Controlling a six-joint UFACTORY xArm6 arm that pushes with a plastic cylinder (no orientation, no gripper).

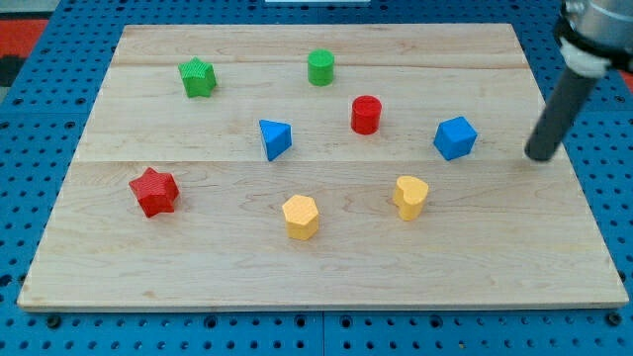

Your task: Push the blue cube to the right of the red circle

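The blue cube [455,137] sits on the wooden board at the view's right, to the right of and slightly lower than the red circle [366,114], with a clear gap between them. My tip [540,156] rests on the board to the right of the blue cube, apart from it by about one block's width. The dark rod rises from the tip toward the view's top right corner.
A blue triangle [275,138] lies left of the red circle. A green star [197,77] and a green cylinder [320,67] are near the top. A red star [153,191], a yellow hexagon [300,217] and a yellow heart [410,196] are lower. The board's right edge [569,168] is near my tip.
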